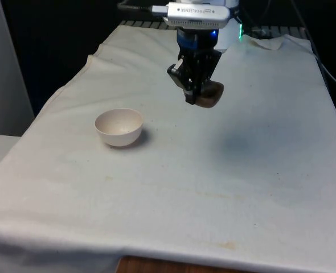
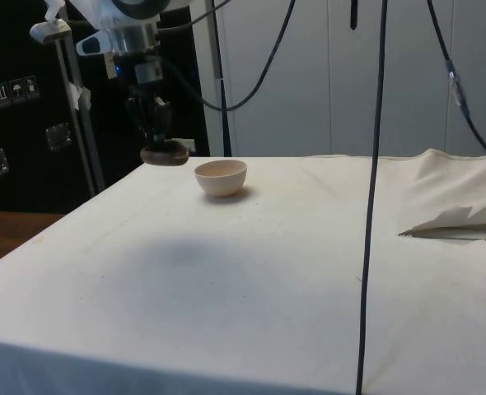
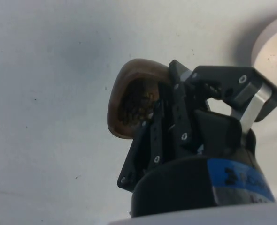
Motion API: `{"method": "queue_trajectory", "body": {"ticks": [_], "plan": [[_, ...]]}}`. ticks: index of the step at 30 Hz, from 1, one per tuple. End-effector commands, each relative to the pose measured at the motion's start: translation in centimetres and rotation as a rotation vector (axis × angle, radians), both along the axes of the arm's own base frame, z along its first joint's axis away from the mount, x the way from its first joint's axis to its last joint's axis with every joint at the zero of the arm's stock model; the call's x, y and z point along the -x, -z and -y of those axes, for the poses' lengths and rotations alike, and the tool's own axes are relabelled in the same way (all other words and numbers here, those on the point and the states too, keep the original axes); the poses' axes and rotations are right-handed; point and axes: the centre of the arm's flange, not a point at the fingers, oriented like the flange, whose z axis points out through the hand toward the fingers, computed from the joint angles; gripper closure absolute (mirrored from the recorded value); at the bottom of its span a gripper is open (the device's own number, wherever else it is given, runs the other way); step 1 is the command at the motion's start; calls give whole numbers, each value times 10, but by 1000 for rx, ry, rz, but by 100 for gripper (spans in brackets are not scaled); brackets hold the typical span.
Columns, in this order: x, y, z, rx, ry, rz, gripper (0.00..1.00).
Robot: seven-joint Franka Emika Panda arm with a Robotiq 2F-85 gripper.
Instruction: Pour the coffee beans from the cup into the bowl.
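A small brown wooden cup [image 1: 209, 94] hangs in the air above the cloth, held by its rim in my black gripper [image 1: 192, 95], which is shut on it. In the wrist view the cup [image 3: 129, 101] holds dark coffee beans [image 3: 136, 104] and stays roughly level. From the side the cup [image 2: 164, 154] sits just under the fingers [image 2: 156, 123], clear of the table. A pale pink-white bowl [image 1: 119, 127] stands empty on the cloth toward the front view's left of the cup. In the side view the bowl [image 2: 221, 177] stands close beside the cup; its rim [image 3: 270, 44] shows in the wrist view.
The white cloth [image 1: 213, 182] covers the whole table. A fold of it is bunched up at one end in the side view [image 2: 461, 218]. Black cables [image 2: 373, 206] hang down in the side view's foreground.
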Motion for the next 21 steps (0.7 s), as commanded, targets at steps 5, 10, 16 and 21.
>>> {"method": "queue_trajectory", "body": {"ticks": [5, 10, 16, 21], "plan": [[0, -11, 11, 20, 30, 1, 100], [-1, -13, 16, 16, 41, 2, 100], [-1, -22, 29, 41, 70, 6, 100], [-1, -24, 36, 51, 84, 9, 100]]}}
